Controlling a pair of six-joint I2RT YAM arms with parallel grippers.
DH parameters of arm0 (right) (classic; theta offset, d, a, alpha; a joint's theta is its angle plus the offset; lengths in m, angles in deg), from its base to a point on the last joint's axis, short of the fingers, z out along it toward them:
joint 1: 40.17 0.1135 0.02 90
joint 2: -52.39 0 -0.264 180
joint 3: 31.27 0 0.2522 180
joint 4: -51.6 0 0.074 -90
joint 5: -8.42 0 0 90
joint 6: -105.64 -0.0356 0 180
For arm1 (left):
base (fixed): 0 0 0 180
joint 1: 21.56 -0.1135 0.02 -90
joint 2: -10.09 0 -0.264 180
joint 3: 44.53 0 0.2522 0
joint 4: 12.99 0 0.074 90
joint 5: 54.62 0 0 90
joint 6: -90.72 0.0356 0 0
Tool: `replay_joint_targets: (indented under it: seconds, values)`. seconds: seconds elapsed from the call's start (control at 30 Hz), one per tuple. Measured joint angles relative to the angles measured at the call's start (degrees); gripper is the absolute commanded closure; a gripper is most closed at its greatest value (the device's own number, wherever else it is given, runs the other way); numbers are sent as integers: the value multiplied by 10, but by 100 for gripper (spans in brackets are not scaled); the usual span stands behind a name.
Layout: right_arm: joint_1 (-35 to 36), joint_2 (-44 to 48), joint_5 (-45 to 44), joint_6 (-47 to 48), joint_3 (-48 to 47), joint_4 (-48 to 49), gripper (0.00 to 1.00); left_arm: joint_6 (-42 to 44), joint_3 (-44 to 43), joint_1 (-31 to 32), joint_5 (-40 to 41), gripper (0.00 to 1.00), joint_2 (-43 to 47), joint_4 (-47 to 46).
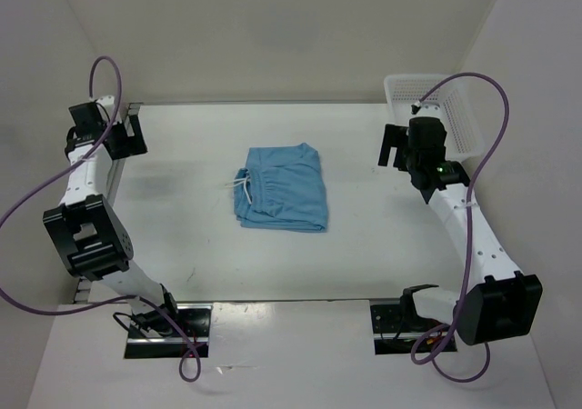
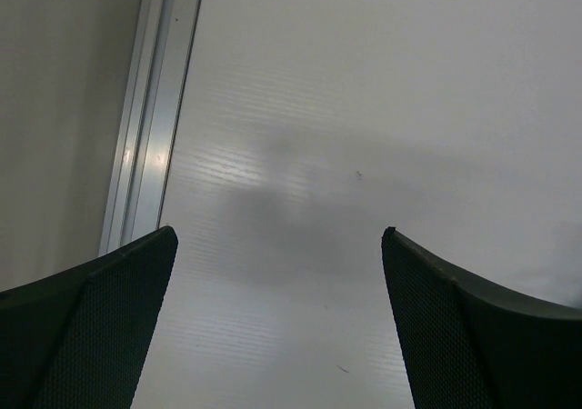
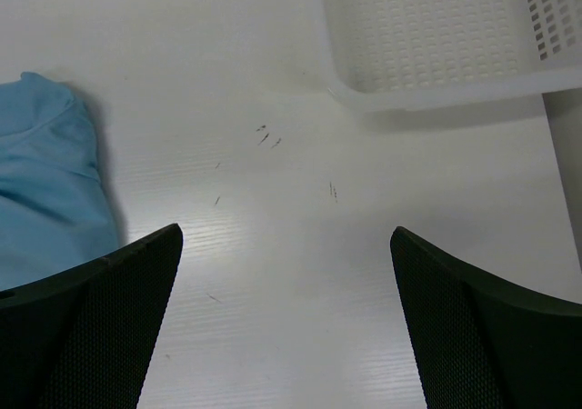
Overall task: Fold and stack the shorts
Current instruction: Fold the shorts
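The light blue shorts (image 1: 283, 190) lie folded in the middle of the white table, white drawstring at their left edge. A corner of them shows at the left of the right wrist view (image 3: 45, 191). My left gripper (image 1: 125, 137) is open and empty above the table's far left corner, well away from the shorts; the left wrist view (image 2: 279, 236) shows only bare table between its fingers. My right gripper (image 1: 393, 147) is open and empty to the right of the shorts, near the basket; it shows in the right wrist view (image 3: 286, 236) over bare table.
A white plastic mesh basket (image 1: 452, 100) stands at the far right corner and shows in the right wrist view (image 3: 427, 91). A metal rail (image 2: 145, 127) edges the table's left side. White walls close in the back and sides.
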Motion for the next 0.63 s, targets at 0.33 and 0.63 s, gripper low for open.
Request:
replay_joint_targets:
  seconds: [0.33,0.63]
  values:
    - [0,6,2,2,13,-2,0,0,4,2,-3,0,0,-12]
    - [0,9,3,4,21,0,0,0,11,2,-8,0,0,-19]
